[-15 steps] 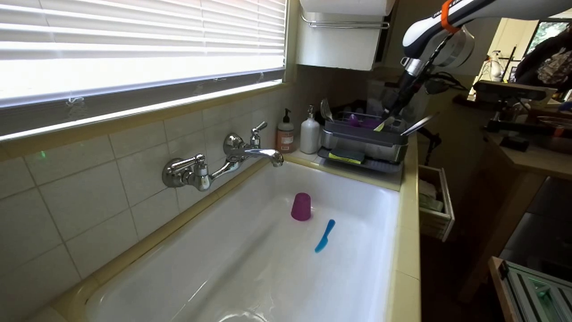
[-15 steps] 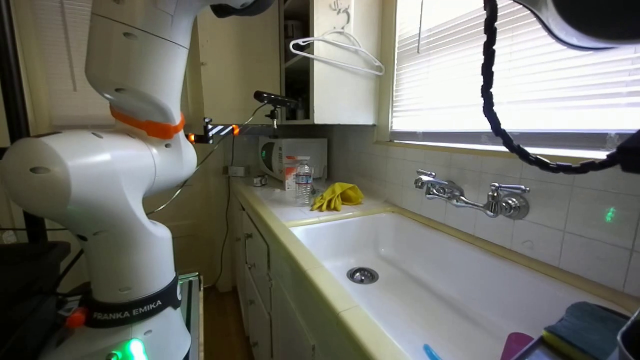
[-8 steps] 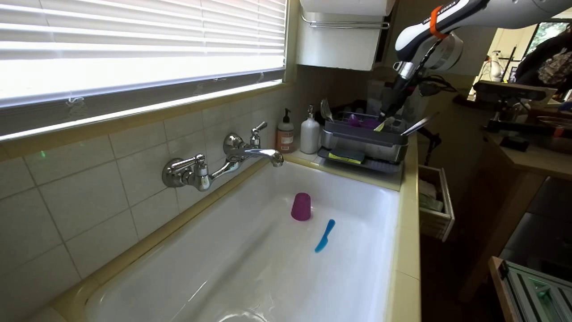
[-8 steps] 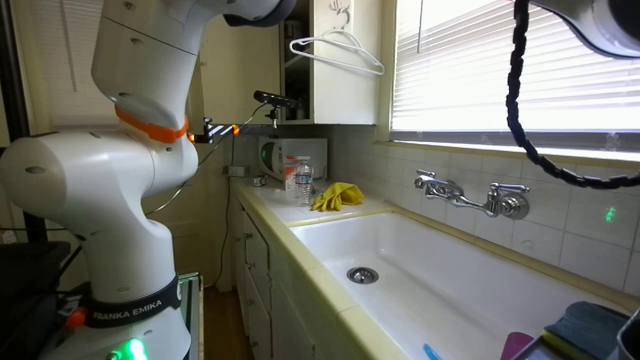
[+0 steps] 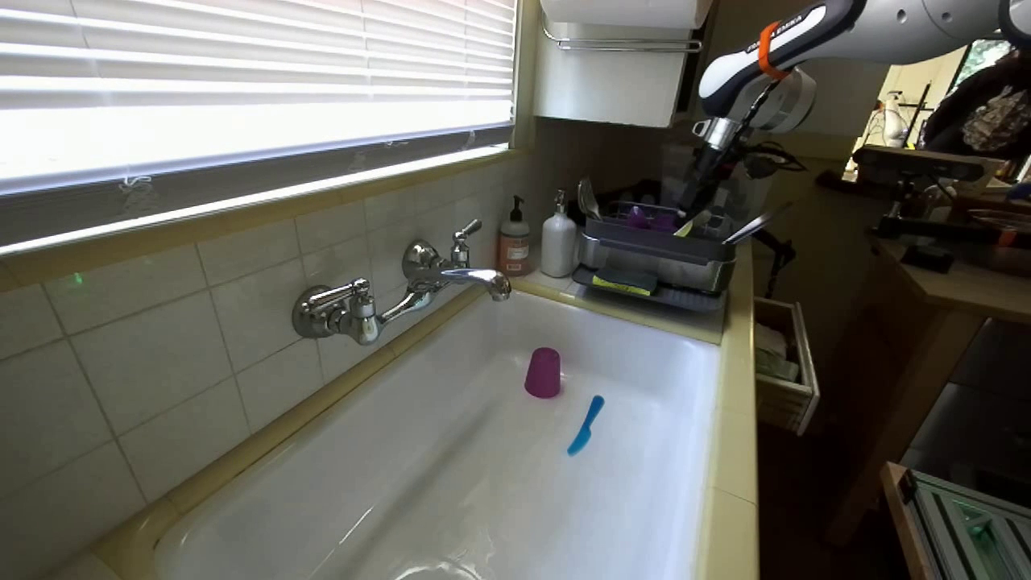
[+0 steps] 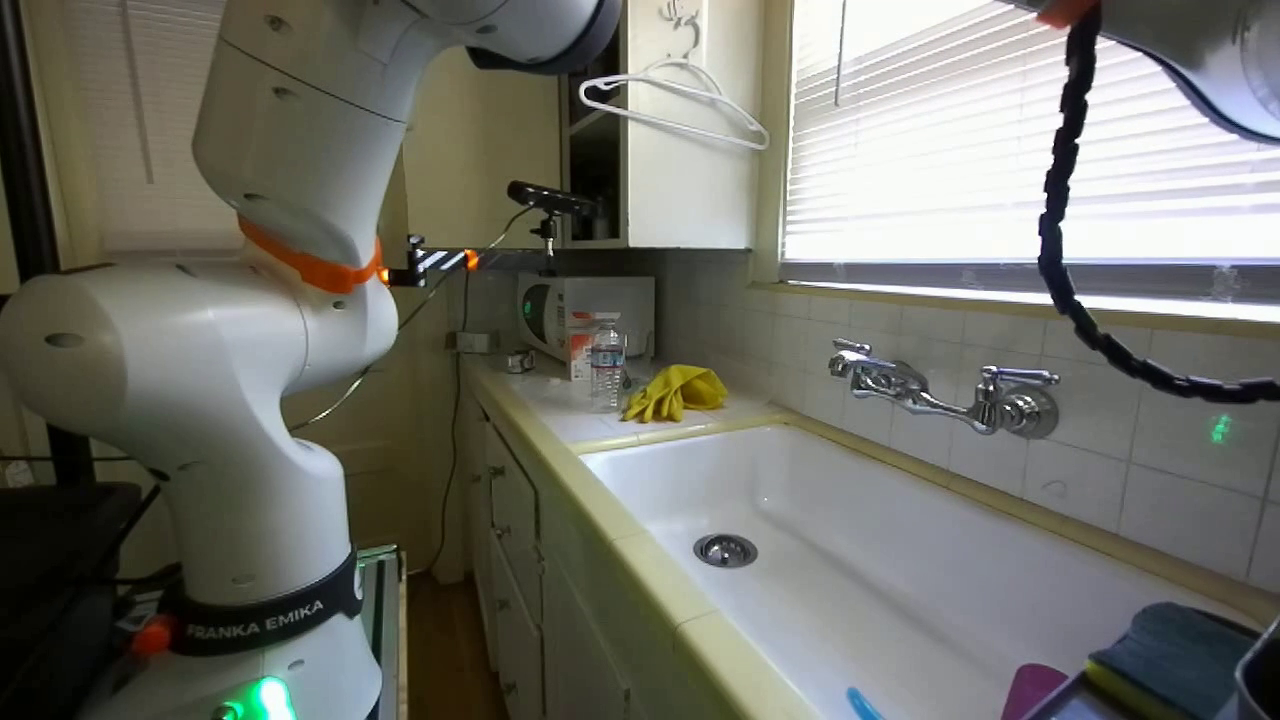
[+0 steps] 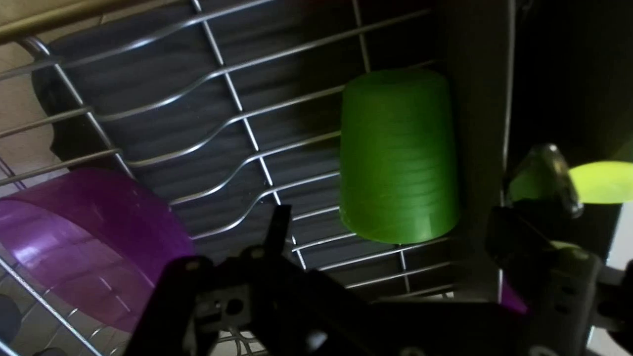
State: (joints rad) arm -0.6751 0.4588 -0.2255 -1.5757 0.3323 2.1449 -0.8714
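Wire rack (image 7: 242, 116); green cup (image 7: 399, 155) lies beyond the spread gripper (image 7: 389, 217).

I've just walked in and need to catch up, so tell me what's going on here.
A robot arm leans over the dish rack at the end of the sink. Its fingers are open and appear to hold nothing; in the wrist view, a green cup in the rack shows between them, contact unclear. A purple container is also in the rack. In the sink, a magenta cup and a blue knife lie apart.
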